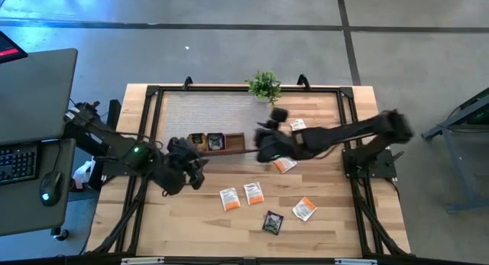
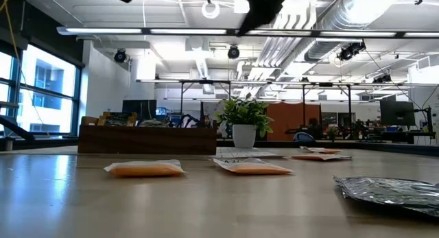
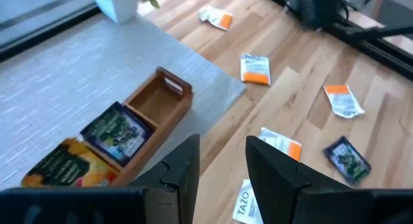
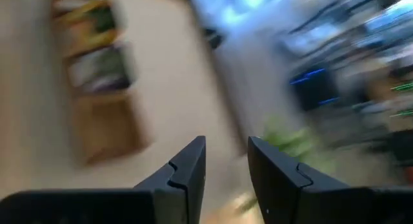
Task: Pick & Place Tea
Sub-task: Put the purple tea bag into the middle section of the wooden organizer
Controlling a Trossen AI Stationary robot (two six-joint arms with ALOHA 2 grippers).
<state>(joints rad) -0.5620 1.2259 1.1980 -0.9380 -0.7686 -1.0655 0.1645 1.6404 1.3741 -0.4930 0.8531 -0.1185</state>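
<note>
A brown wooden tray (image 1: 218,141) stands at the grey mat's near edge. Two of its compartments hold sachets, an orange one (image 3: 61,166) and a dark one (image 3: 116,130); the end compartment (image 3: 155,101) is bare. Several orange-and-white tea sachets (image 1: 229,198) (image 1: 254,192) (image 1: 304,208) (image 1: 284,165) and a dark one (image 1: 273,221) lie flat on the wood. My left gripper (image 1: 197,167) (image 3: 222,166) hovers open just near of the tray's left end. My right gripper (image 1: 260,147) (image 4: 226,172) is open beside the tray's right end, nothing between its fingers.
A small potted plant (image 1: 264,85) stands at the table's far edge, with one more sachet (image 1: 298,125) near it on the right. A black frame (image 1: 153,93) rims the table. A desk with keyboard and mouse (image 1: 50,185) sits off to the left.
</note>
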